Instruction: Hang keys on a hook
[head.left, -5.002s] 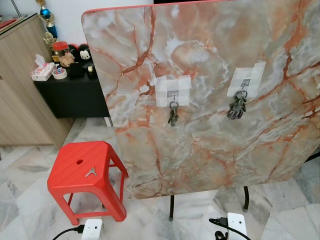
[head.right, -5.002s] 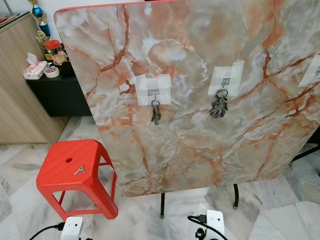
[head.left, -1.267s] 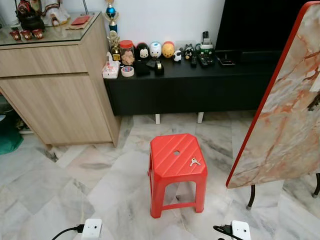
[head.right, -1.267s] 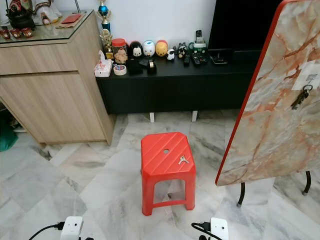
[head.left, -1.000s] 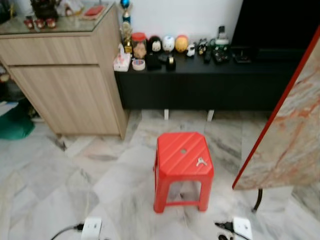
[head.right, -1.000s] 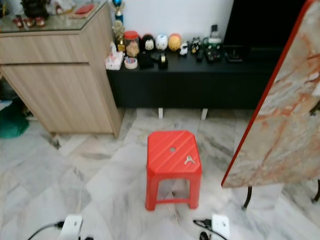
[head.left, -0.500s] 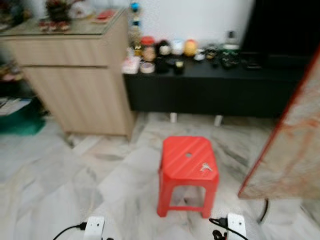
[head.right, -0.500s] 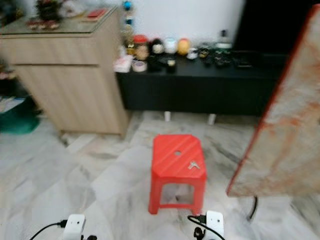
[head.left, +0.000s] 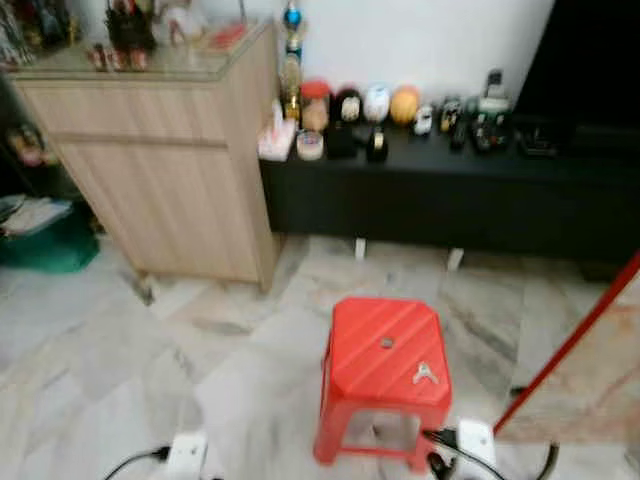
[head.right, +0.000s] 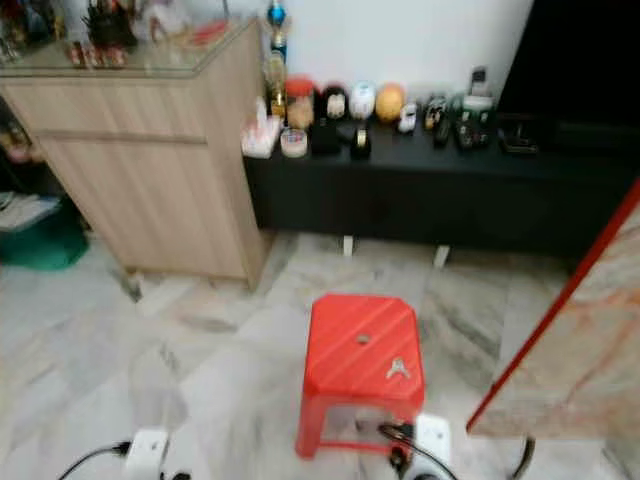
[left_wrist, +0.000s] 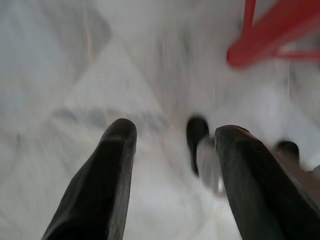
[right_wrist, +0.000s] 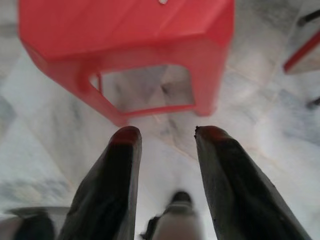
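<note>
A small silver key (head.left: 425, 374) lies on top of a red plastic stool (head.left: 385, 352) standing on the marble floor in front of me. The marble-patterned board (head.left: 590, 380) with its red edge leans at the right edge of the eye views. In the right wrist view my right gripper (right_wrist: 166, 134) hangs open above the floor, near the red stool (right_wrist: 125, 30). My left gripper (left_wrist: 172, 132) is open over bare marble floor, with a stool leg (left_wrist: 270, 35) at one corner. The frames are blurred.
A wooden cabinet (head.left: 160, 170) stands at the left. A low black bench (head.left: 450, 190) along the back wall carries several small figurines and jars. A green object (head.left: 40, 245) sits by the cabinet. The board's thin black leg (head.right: 523, 455) stands right of the stool.
The camera has swung left and come closer to the stool. The board with its hooks and hung keys has slid almost out at the right. The key still lies on the stool.
</note>
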